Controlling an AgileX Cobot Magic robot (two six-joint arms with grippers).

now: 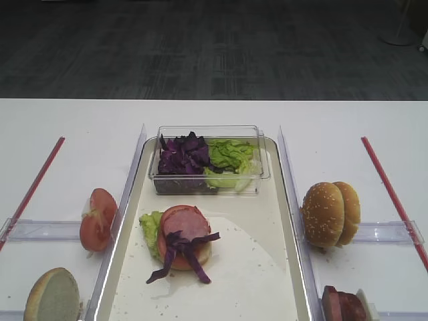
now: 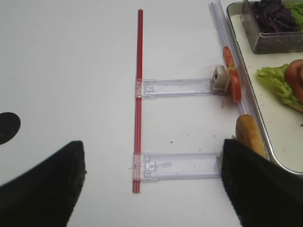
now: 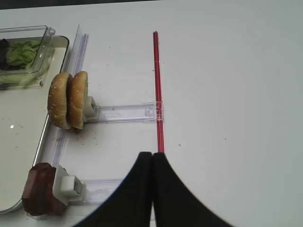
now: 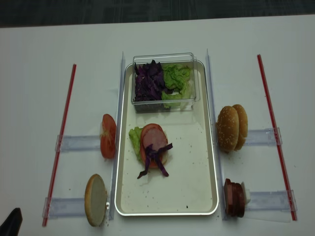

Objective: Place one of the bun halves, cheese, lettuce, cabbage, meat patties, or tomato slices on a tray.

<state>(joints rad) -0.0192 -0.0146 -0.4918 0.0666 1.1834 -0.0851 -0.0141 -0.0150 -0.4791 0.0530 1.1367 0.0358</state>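
One stack mid-tray [image 4: 197, 167]: lettuce [image 4: 134, 138], patty [image 4: 154, 137], cabbage [image 4: 155, 158] strands on top. Two buns [image 4: 232, 128] upright off tray's right edge. Left gripper [image 2: 151, 189] spread wide, holding nothing; right gripper [image 3: 152, 189] closed, empty.

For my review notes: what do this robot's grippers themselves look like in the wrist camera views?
Little of them shows. The right gripper has two matte black fingers with smooth curved outer edges that narrow toward the tips. The left gripper shows as two broad matte black fingers at the bottom corners of its view. No cables, markings or labels are visible on either, and the arms themselves cannot be made out.
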